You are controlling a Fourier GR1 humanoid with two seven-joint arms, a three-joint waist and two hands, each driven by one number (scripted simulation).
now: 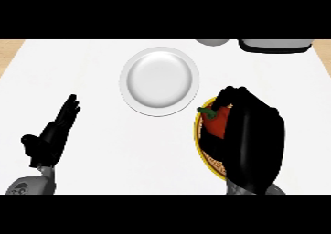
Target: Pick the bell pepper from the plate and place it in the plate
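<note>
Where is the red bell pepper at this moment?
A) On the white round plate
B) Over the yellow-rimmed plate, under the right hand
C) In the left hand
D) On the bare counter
B: the red bell pepper sits over the yellow-rimmed plate with the right hand curled round it.

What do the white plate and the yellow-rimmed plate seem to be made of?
White plate: probably glazed ceramic; it is smooth, with soft shading in its hollow. Yellow-rimmed plate: perhaps painted ceramic, with a brownish patterned band inside the rim; the right hand curled round the bell pepper hides most of it, so this is uncertain.
</note>
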